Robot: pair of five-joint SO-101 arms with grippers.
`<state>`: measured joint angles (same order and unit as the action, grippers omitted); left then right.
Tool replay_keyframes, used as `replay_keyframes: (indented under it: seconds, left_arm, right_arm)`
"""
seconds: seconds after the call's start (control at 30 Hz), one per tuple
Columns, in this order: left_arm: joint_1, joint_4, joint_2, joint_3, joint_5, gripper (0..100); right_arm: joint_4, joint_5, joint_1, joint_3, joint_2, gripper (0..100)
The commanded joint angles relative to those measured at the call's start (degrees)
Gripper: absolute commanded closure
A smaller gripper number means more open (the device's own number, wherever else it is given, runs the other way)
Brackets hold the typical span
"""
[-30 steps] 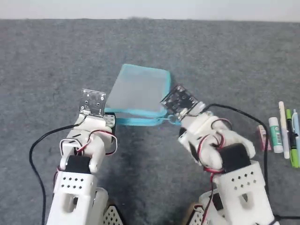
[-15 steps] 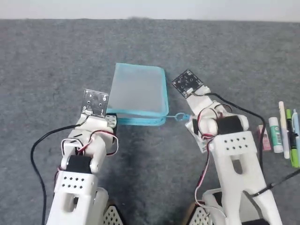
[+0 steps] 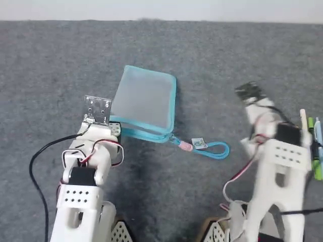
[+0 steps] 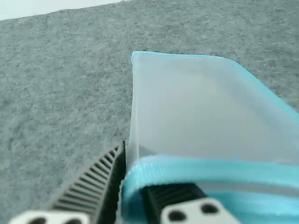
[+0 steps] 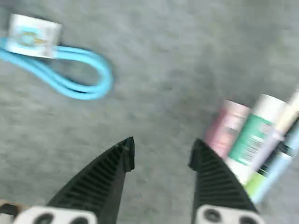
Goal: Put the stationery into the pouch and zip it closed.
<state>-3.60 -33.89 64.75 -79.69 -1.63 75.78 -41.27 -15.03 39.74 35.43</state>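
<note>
Your left gripper (image 4: pixel 135 175) is clamped on the lower left corner of the translucent pouch with turquoise trim (image 3: pixel 145 103). The pouch is left of centre in the high view, its near edge held up off the grey felt table (image 3: pixel 212 55). Its turquoise cord loop (image 3: pixel 214 148) trails to the right. Your right gripper (image 5: pixel 163 144) hangs with its jaws apart over bare felt. It is near the stationery (image 3: pixel 317 169), a pink eraser, a white-and-green tube and pens, lying at the right edge, outside the pouch.
</note>
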Motion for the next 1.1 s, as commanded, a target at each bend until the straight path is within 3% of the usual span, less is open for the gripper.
replay_keyframes:
  seconds: [0.0,0.23,0.5,0.73,1.07]
  left_arm:
    - [-0.4,2.1,-1.0,0.2,1.1,99]
    - [-0.4,1.9,-1.0,0.1,1.1,99]
    - [-0.4,2.2,-0.8,-0.7,1.1,99]
    - [-0.3,2.2,-0.9,-0.7,1.1,99]
    - [-0.3,2.2,-0.9,-0.7,1.1,99]
  right_arm:
    - [0.6,-6.2,-9.7,-8.6,-3.2,83.9]
    - [0.6,-12.7,-23.8,-25.8,-26.2,83.9]
    - [0.9,-18.8,-32.6,-46.9,-53.1,83.9]
    - [1.0,-17.4,-35.0,-55.9,-65.4,84.0]
    - [-1.4,-16.8,-36.0,-57.3,-68.1,84.2]
